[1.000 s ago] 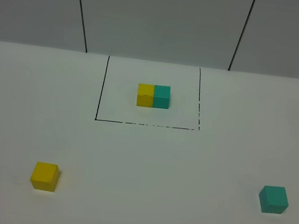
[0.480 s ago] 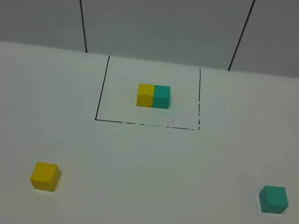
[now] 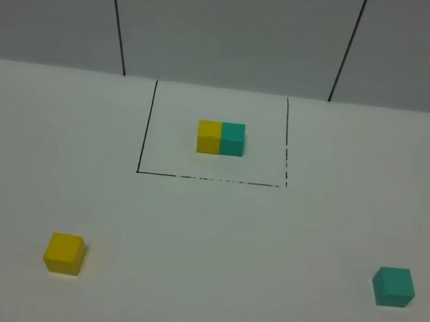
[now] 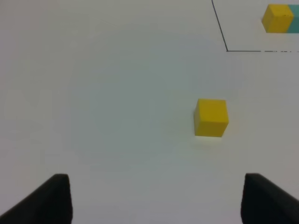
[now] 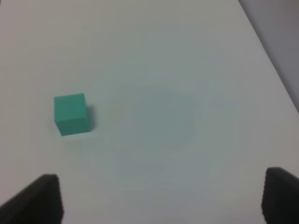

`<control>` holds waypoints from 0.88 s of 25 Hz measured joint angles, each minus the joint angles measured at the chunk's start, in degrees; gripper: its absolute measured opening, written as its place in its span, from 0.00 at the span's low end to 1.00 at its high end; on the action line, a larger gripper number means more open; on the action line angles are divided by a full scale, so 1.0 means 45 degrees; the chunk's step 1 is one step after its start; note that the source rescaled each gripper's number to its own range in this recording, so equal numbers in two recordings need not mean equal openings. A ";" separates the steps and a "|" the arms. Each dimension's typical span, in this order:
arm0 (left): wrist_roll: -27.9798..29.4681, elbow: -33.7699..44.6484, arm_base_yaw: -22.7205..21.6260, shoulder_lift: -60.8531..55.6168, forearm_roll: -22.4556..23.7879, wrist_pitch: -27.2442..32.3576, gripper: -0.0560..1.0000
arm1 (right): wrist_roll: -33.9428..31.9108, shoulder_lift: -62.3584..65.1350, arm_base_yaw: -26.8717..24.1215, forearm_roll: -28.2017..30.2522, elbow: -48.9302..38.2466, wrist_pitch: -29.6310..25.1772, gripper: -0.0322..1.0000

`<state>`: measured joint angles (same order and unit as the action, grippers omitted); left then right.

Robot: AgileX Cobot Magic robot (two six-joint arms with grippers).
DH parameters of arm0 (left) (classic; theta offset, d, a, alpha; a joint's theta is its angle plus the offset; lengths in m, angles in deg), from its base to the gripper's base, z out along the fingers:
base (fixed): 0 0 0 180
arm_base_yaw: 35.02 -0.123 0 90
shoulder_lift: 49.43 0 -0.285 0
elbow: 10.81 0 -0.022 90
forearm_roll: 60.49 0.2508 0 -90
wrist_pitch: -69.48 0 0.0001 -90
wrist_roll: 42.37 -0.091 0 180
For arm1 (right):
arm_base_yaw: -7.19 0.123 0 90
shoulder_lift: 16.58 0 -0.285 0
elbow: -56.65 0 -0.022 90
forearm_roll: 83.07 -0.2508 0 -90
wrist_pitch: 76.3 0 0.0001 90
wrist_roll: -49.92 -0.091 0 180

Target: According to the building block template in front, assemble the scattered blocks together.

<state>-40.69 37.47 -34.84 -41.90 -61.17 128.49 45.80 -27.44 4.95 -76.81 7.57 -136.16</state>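
Item one: building block template (image 3: 220, 138), a yellow and a teal cube joined side by side, yellow on the left as the high camera sees it, standing at 12 o'clock from the middle of the white bench (image 3: 206, 231), inside a thin black frame (image 3: 211, 179) drawn on the surface. Item two: yellow cube (image 3: 64, 253), loose, at 8 o'clock from the bench middle, well apart from the template and outside the frame. Item three: teal cube (image 3: 393, 287), loose, at 4 o'clock, likewise outside the frame and well apart from its yellow partner. Item four: left pincer (image 4: 159, 200), seen only in its own wrist view, jaws spread wide with nothing between them; the yellow cube lies ahead of it on the bench, untouched. Item five: right pincer (image 5: 161, 198), also seen only in its own wrist view, jaws spread wide and empty; the teal cube lies ahead and off to one side of it, untouched. Neither arm shows in the high view. Progress, as judged: nothing assembled so far; both loose cubes sit flat and far apart, neither gripped. Outstanding: each cube must be approached and picked up, the two brought together and set touching, yellow to the left of teal, to match the template.
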 joint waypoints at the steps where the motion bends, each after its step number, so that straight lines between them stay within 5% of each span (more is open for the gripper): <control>1: 0.0000 0.0000 0.0000 0.0000 0.0000 0.0000 0.66 | 0.0000 0.0000 0.0000 0.0000 0.0000 0.0000 0.73; 22: 0.0246 -0.0772 0.0000 0.1229 0.0153 -0.0037 0.67 | 0.0000 0.0000 0.0000 0.0000 0.0000 0.0000 0.73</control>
<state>-39.58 34.00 -34.84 -36.37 -60.49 128.33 45.80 -27.44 4.95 -76.81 7.57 -136.16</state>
